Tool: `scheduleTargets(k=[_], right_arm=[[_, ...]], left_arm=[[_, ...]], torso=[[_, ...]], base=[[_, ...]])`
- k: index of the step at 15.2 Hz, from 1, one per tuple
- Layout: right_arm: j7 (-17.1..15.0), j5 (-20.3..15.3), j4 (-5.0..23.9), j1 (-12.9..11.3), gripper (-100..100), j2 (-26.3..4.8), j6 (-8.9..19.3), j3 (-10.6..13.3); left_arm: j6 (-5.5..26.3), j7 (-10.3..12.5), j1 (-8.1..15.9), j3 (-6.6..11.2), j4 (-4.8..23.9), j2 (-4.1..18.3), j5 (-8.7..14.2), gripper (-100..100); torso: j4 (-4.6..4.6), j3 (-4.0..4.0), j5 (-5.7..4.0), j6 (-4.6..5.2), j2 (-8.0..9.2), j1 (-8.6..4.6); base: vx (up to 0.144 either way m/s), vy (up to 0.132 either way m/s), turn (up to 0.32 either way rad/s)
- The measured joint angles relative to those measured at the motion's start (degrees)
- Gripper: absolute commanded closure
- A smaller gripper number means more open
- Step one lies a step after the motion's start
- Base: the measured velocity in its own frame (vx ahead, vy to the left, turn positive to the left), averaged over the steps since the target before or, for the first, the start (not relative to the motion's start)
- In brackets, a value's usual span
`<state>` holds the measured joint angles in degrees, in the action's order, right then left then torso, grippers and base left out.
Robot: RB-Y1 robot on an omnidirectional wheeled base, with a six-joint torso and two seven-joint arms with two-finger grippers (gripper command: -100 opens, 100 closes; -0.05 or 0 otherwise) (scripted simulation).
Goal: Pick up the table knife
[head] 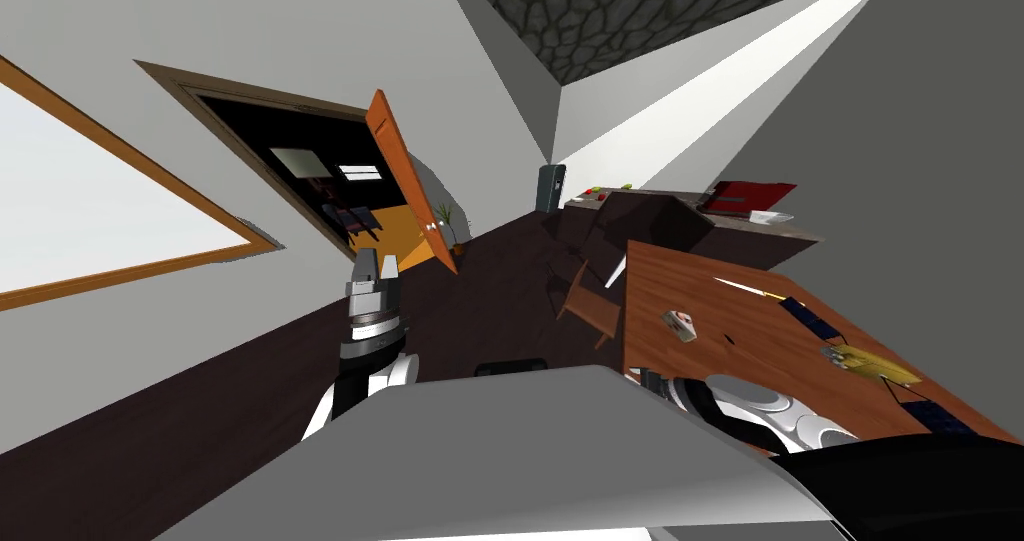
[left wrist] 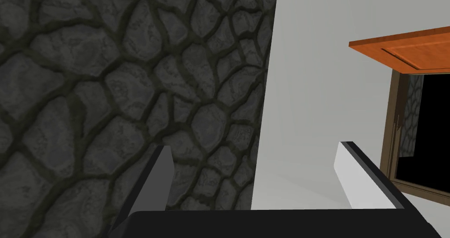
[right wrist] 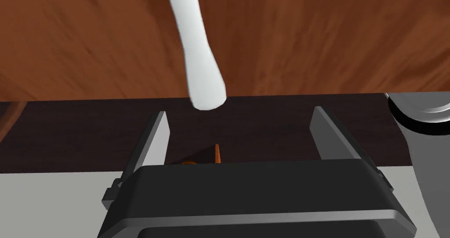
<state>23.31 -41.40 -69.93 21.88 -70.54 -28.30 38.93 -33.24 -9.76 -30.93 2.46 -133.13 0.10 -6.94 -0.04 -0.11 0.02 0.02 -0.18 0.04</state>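
Note:
The table knife [right wrist: 198,50] is plain white and lies on the brown wooden table [right wrist: 307,37], its rounded handle end reaching over the table's edge. My right gripper [right wrist: 240,112] is open just short of that end, with the handle tip a little beyond its fingertips and nearer one finger, touching neither. In the head view a thin white sliver [head: 614,271] at the table's [head: 740,335] near-left edge may be this knife. My left gripper [head: 375,265] is raised at the left, open [left wrist: 255,145] and empty.
The table carries a small grey-white object [head: 682,325], a yellow item [head: 872,363] and dark blue flat pieces [head: 808,315]. A wooden chair [head: 590,303] stands at its left side. An orange door [head: 410,180] is open onto a black area. A counter [head: 760,220] lies beyond.

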Motion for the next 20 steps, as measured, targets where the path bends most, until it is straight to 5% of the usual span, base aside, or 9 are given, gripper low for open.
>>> scheduleTargets(k=[5, 10, 11, 16, 20], right_arm=[[0.8, -2.1, 4.2, -0.3, -100, -2.0, -0.7, 3.1], [1.3, -2.7, 6.0, -0.5, -100, 1.7, 1.0, 3.6], [1.3, -2.7, 6.1, -0.6, 100, 1.9, 1.2, 3.7], [1.3, -2.7, 6.0, -0.5, 100, 1.9, 1.1, 3.7], [1.1, -2.3, 4.9, -0.4, 100, -0.9, -0.3, 3.2]], left_arm=[[0.0, 0.0, 0.0, 0.0, 0.0, 0.0, 0.0, 0], [0.0, 0.0, 0.0, 0.0, 0.0, 0.0, 0.0, 0], [0.0, 0.0, 0.0, 0.0, 0.0, 0.0, 0.0, 0], [0.0, 0.0, 0.0, 0.0, 0.0, 0.0, 0.0, 0], [0.0, 0.0, 0.0, 0.0, 0.0, 0.0, 0.0, 0]], torso=[[0.02, 0.05, 0.0, 0.0, 0.08, 0.05], [0.04, 0.1, -0.02, 0.0, 0.17, 0.03], [0.04, 0.1, 0.0, 0.01, 0.17, 0.06], [0.06, 0.1, -0.03, -0.05, 0.14, 0.03], [0.07, 0.1, 0.04, -0.02, 0.15, 0.18]], base=[[0.018, -0.026, 0.127], [0.001, -0.029, 0.065], [0.001, -0.008, 0.002], [-0.002, 0.004, -0.02], [-0.002, 0.032, -0.075]])
